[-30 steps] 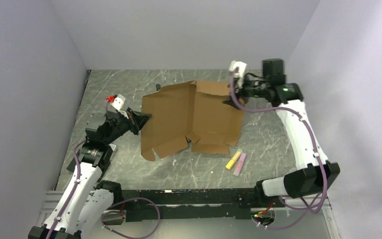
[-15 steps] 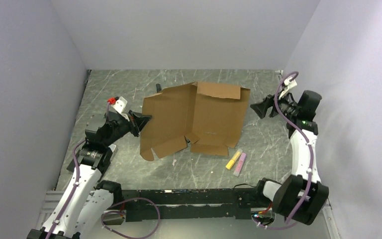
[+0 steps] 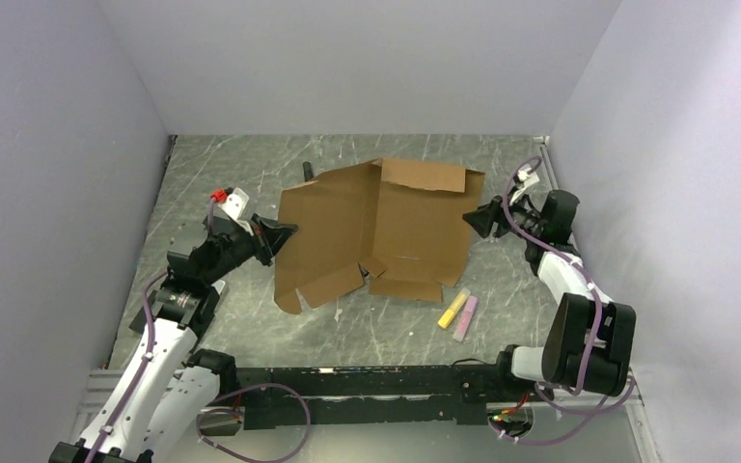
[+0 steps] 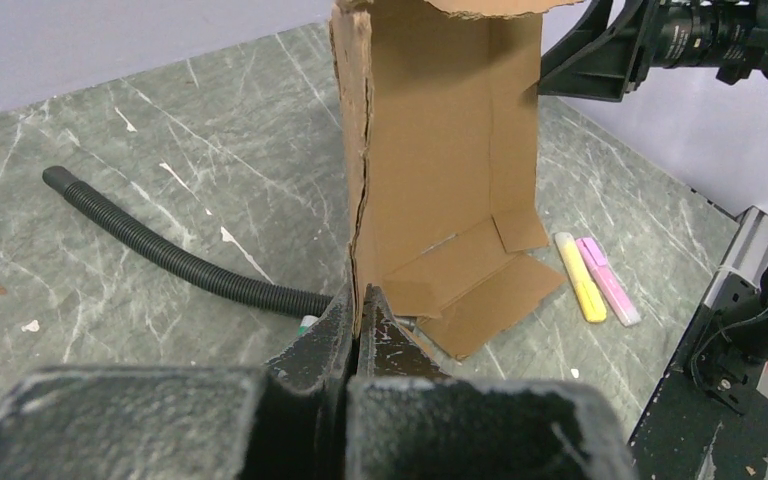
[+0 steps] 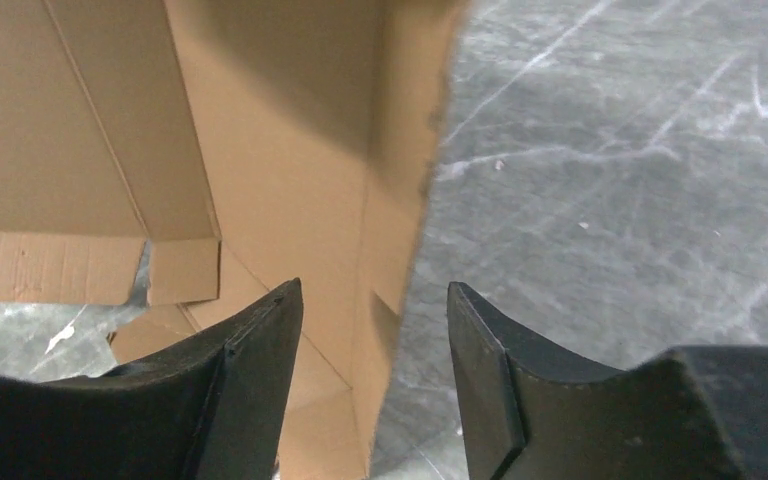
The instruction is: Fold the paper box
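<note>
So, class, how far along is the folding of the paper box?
Done: the paper box is partly raised off the table. In hand: the left gripper is shut on its left edge; the right gripper is open astride the right edge. Left: the front flaps lie flat, nothing tucked.

The paper box [image 3: 376, 227] is plain brown corrugated cardboard, matt, with ragged, fluted cut edges and pressed-in creases. Under it, the table [image 3: 203, 174] has a grey-green, stone-look surface, dull and scored all over with pale scratches. At eleven o'clock from the box lies a black ribbed plastic hose [image 4: 170, 255]. At five o'clock, a yellow marker [image 3: 454, 309] and a pink marker [image 3: 466, 317], both smooth plastic with a slight shine. The left gripper [image 4: 358, 300] is matt black plastic, scuffed whitish along its edges; the right gripper [image 5: 375, 290] is black too, and smoother. The walls [image 3: 367, 68] look flat, matt and pale.
</note>
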Robot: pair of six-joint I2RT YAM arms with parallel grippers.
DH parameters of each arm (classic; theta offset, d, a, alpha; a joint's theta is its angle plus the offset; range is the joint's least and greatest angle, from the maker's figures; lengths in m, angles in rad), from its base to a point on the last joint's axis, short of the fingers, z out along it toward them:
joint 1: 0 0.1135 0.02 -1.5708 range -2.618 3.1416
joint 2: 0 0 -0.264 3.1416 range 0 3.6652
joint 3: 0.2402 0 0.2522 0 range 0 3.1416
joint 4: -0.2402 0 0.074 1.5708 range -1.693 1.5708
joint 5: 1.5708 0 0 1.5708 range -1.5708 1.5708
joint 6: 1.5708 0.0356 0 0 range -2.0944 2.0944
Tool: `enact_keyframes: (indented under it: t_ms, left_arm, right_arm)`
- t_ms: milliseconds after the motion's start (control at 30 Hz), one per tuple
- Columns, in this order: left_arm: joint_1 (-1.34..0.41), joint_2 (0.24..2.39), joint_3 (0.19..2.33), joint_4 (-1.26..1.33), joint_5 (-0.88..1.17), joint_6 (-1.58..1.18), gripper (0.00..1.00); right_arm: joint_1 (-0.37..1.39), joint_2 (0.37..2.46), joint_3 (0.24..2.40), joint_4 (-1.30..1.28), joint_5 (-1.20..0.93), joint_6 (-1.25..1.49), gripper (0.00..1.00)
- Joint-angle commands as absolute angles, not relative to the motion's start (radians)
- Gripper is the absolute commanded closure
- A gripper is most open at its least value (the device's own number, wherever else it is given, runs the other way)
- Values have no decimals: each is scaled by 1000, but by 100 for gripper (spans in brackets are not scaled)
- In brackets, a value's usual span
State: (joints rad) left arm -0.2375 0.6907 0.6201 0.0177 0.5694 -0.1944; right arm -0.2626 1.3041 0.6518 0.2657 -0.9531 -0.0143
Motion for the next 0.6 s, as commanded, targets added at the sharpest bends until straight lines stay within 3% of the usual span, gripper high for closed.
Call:
enact_keyframes:
  t_ms: [0,333,567]
  left_arm:
    - [-251,677,645,49,545,-220,100]
    - [-265,715,677,63,505,-315,100]
    - [-285,753,711,66,490,-361,100]
  right_arm:
    - [-190,1264,694,366,-878,-51,46]
    - [-111,1212,702,334,-689,-127,86]
    - [-24,1200,722,275,-537,-239,100]
